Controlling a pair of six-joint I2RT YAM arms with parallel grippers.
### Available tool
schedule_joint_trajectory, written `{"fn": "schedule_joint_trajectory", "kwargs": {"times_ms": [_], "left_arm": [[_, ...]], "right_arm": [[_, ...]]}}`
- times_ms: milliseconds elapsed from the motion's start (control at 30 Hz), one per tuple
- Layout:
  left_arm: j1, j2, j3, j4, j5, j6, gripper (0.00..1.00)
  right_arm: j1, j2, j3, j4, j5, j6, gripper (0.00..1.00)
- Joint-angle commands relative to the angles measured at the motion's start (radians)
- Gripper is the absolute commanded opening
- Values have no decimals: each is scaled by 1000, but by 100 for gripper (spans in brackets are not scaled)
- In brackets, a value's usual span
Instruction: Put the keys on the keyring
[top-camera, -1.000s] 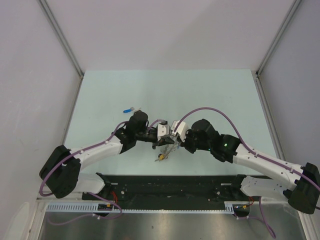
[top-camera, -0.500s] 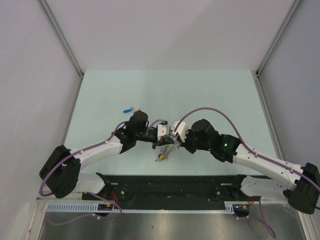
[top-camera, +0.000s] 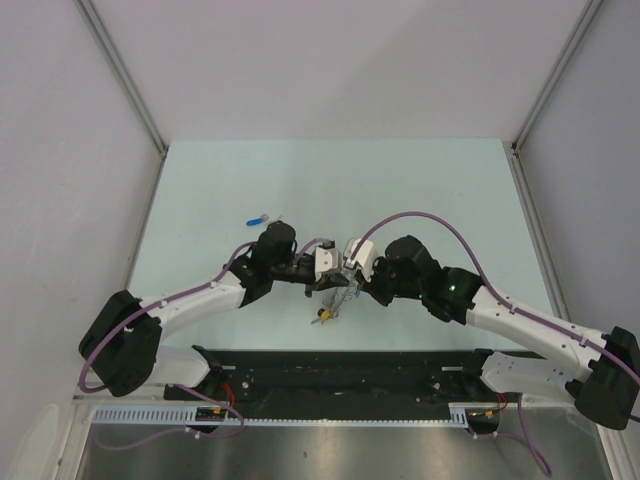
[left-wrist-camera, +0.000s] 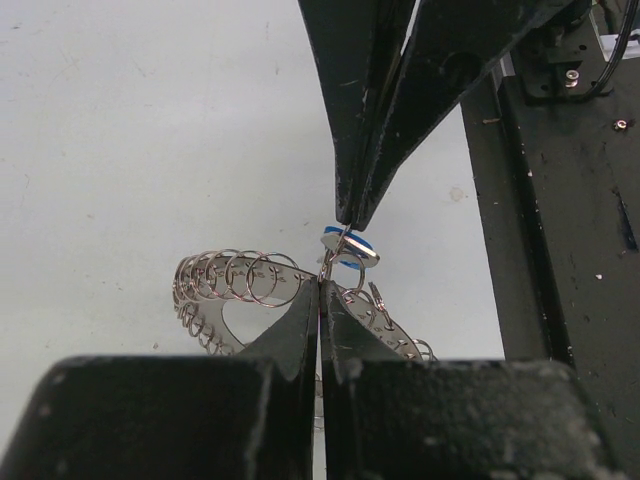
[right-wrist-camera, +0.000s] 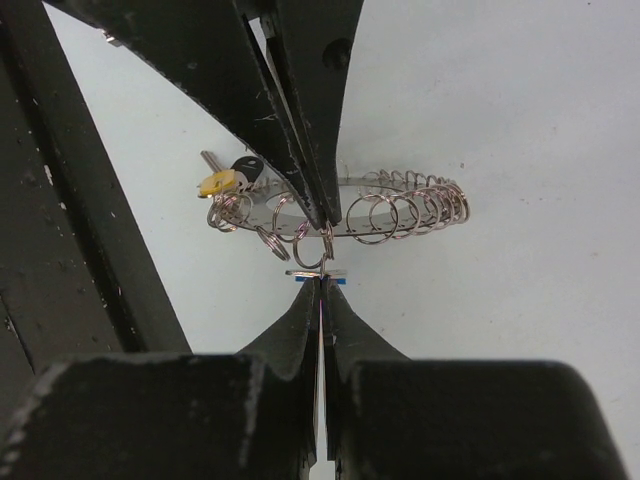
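Nearest, a yellow key (right-wrist-camera: 218, 183) and a black key (right-wrist-camera: 248, 170) sit at the near edge of the keyring (right-wrist-camera: 400, 222), which is mid-counter (top-camera: 450, 190) between the two arms. The left fingers (left-wrist-camera: 295, 330) are clenched on the ring's rim. The right fingers (right-wrist-camera: 292, 325) are clenched on a blue key (left-wrist-camera: 348, 247) that touches a wire loop. Far left, another blue key (top-camera: 260, 218) lies alone.
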Motion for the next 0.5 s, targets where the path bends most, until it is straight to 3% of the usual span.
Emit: {"fn": "schedule_joint_trajectory", "kwargs": {"times_ms": [0, 467], "left_arm": [[-7, -19, 8, 50, 14, 16, 0], [-6, -2, 17, 30, 14, 30, 0]], "right_arm": [[-6, -12, 29, 36, -8, 13, 0], [-3, -36, 28, 31, 34, 1, 0]]}}
